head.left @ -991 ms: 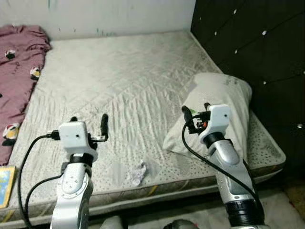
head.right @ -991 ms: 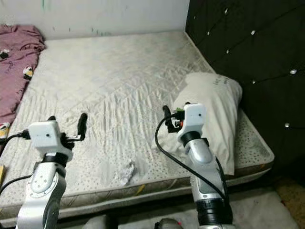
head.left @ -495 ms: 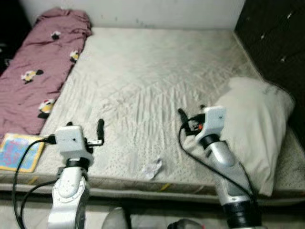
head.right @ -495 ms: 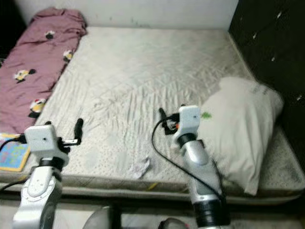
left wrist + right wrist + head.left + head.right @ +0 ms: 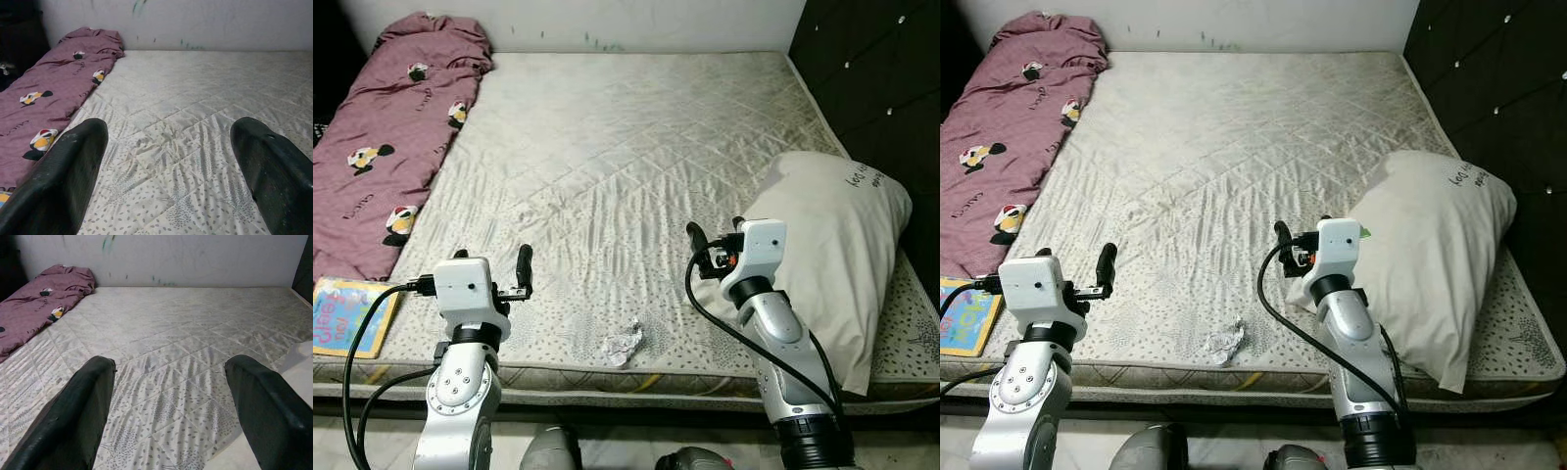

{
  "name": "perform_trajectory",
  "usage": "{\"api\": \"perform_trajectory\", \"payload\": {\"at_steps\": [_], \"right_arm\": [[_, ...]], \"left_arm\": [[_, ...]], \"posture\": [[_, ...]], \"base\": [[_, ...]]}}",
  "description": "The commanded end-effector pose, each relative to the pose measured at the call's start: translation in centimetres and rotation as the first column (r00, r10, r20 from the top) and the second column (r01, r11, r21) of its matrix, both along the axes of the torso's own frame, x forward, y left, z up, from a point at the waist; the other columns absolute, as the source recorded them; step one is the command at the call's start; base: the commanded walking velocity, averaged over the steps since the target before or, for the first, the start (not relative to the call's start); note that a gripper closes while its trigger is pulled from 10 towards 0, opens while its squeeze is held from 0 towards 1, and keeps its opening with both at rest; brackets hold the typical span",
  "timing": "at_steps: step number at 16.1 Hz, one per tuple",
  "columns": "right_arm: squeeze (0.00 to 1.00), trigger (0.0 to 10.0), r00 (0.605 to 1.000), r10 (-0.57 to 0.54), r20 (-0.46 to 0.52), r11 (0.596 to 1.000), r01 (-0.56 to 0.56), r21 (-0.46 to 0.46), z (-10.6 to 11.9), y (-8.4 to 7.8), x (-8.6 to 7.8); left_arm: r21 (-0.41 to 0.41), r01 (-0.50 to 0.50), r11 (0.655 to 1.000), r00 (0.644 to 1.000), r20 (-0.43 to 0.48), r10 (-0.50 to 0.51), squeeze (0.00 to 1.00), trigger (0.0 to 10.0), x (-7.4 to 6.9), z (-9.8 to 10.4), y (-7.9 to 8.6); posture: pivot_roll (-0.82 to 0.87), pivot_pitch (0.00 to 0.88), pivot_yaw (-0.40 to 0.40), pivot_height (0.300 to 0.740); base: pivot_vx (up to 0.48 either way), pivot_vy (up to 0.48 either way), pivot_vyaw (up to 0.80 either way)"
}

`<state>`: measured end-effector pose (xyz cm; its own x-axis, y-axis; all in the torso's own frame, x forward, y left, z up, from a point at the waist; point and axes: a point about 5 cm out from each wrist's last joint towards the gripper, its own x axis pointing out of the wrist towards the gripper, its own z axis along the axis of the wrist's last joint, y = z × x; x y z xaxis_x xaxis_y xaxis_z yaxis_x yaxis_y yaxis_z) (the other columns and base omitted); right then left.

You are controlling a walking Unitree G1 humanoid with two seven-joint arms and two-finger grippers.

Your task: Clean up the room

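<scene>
Left eye view looks down on a bare quilted off-white mattress [image 5: 626, 147] against a pale scuffed wall [image 5: 607, 20], with a dark tufted headboard [image 5: 871, 78] along the robot's right. A maroon blanket printed with cartoon mice [image 5: 391, 147] lies bunched along the mattress's left side, and a colourful flat picture book [image 5: 347, 318] rests at the near left corner. A plump cream pillow with dark lettering [image 5: 842, 245] sits at the right edge. A small crumpled white paper scrap [image 5: 624, 342] lies on the mattress near its front edge, between the two arms, touching neither. The left gripper [image 5: 494, 269] and right gripper [image 5: 715, 238] both hover above the front of the mattress.

Right eye view gives the same layout; the scrap [image 5: 1225, 342] looks wrinkled and twisted.

Left wrist view shows the left gripper's fingers [image 5: 58, 181] spread wide apart, holding nothing, mattress and blanket beyond.

Right wrist view shows the right gripper's fingers [image 5: 73, 416] likewise spread and bare, the pillow's edge beside one.
</scene>
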<state>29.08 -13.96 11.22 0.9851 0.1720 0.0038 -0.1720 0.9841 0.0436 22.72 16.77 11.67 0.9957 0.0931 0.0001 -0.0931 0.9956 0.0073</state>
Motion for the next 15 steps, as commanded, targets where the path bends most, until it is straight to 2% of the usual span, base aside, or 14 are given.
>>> {"api": "perform_trajectory", "payload": {"at_steps": [1,9,15], "right_arm": [[0.0,10.0,1.0,0.0,0.013,1.0,0.0,0.009,0.43,0.02,-0.06],[0.0,10.0,1.0,0.009,0.013,1.0,-0.009,0.011,0.39,0.2,-0.05],[0.0,10.0,1.0,0.018,0.009,1.0,-0.018,0.004,0.36,0.38,0.13]], "left_arm": [[0.013,-0.015,1.0,1.0,0.008,0.014,0.0,10.0,-0.13,0.29,0.29],[0.042,-0.031,0.999,0.999,0.035,0.029,0.0,10.0,0.07,0.52,0.33],[0.039,-0.053,0.998,0.998,0.029,0.052,0.0,10.0,0.11,0.48,0.55]], "posture": [[0.0,0.104,-0.004,0.71],[0.0,0.095,-0.009,0.619],[0.0,0.091,-0.016,0.614]], "base": [[0.0,0.0,0.0],[0.0,0.0,0.0],[0.0,0.0,0.0]]}}
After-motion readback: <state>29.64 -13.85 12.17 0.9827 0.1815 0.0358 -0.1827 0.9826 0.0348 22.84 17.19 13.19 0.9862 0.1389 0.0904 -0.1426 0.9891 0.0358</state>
